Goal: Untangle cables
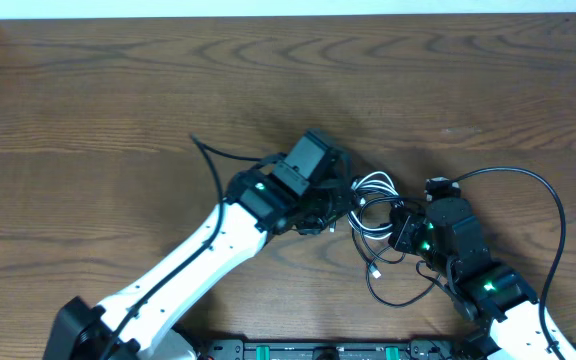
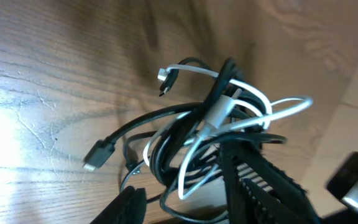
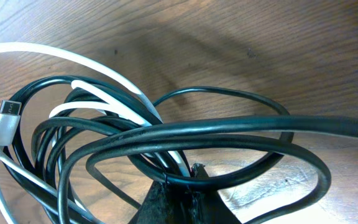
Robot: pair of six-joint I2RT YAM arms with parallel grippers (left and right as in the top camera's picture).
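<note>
right gripper point(image 3: 182, 177): pinched together on a loop of the black cables point(image 3: 197, 134) | white cable point(image 3: 73, 59) threaded through (plug point(image 3: 5, 121) far left) | table point(image 3: 260, 43): wood

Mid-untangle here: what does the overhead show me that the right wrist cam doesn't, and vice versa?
Overhead only: both arms meeting over the tangle, the left claw at its left side, and a black loop trailing toward the near table edge. Right wrist only: the right claw shut, apparently pinching a black cable, plus a white plug end. Both: the white cable coiled among black ones on the wooden table.
</note>
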